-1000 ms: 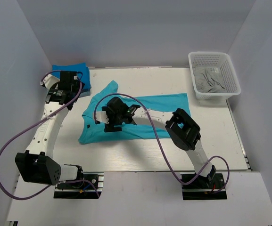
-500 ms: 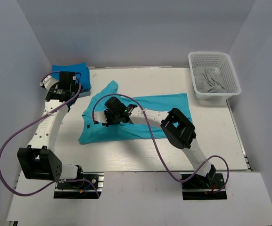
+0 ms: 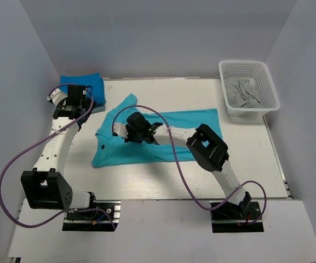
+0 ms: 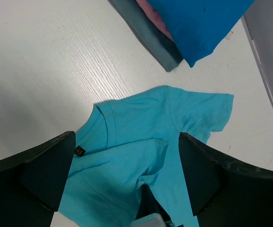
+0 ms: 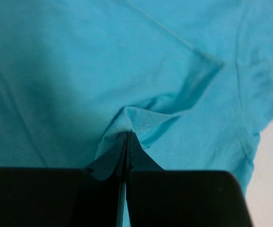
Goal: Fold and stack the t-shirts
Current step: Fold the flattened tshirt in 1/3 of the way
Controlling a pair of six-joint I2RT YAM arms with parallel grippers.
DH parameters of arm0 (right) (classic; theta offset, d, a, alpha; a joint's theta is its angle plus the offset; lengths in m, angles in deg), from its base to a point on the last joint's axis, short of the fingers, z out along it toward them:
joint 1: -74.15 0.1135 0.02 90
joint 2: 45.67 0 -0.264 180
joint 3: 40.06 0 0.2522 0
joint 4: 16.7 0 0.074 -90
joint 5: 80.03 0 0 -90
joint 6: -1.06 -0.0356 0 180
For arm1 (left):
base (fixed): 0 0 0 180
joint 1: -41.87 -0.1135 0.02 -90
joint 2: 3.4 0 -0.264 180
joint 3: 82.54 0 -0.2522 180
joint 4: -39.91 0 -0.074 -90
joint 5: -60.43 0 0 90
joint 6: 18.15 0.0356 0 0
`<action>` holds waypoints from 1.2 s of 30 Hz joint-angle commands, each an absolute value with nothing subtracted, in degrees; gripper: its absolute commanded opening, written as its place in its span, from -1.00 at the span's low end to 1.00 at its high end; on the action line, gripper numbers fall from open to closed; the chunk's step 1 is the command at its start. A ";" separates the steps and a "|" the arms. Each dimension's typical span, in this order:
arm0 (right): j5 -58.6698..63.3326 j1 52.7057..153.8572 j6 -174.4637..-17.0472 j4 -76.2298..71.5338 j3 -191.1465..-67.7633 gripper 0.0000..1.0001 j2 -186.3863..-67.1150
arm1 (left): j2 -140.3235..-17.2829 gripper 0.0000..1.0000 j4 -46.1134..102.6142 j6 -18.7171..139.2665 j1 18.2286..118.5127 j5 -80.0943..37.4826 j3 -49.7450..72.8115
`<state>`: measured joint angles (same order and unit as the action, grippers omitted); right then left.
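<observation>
A bright turquoise t-shirt point(image 3: 188, 121) lies spread across the middle of the table, one sleeve folded over its body point(image 4: 141, 123). My right gripper point(image 3: 131, 131) sits on its left part, shut on a small raised pinch of the turquoise fabric point(image 5: 127, 135) by the sleeve hem. At the back left, a deep blue t-shirt point(image 3: 84, 82) tops a folded stack, with pink point(image 4: 150, 14) and grey-blue point(image 4: 148, 35) layers under it. Beside that stack my left gripper point(image 3: 73, 101) hovers open, nothing between its fingers point(image 4: 127, 137).
A white lattice basket point(image 3: 245, 63) stands at the back right corner, holding a crumpled pale grey garment point(image 3: 245, 94). Grey walls close in the table on the left, back and right. The right arm stretches over the turquoise t-shirt's lower half.
My right gripper has gone from open to shut, pinching up a fold of the turquoise t-shirt. The left arm dipped slightly beside the stack.
</observation>
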<state>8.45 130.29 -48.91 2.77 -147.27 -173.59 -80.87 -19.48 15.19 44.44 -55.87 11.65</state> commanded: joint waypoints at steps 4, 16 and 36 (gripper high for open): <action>15.15 127.33 -60.55 -5.57 -146.11 -1.00 -169.33 | -79.95 0.99 -17.36 16.66 43.98 -54.53 12.86; 20.95 124.87 -71.61 -9.18 -143.38 -0.93 -167.66 | -83.46 0.99 -12.96 22.89 43.98 -50.57 13.39; 34.24 115.66 -93.59 -6.99 -139.16 0.81 -156.78 | -109.36 0.99 -4.78 46.62 49.77 -35.28 -11.45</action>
<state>32.47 119.96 -86.22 -5.86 -139.36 -163.12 -104.63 -5.27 40.78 47.67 -38.95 -4.39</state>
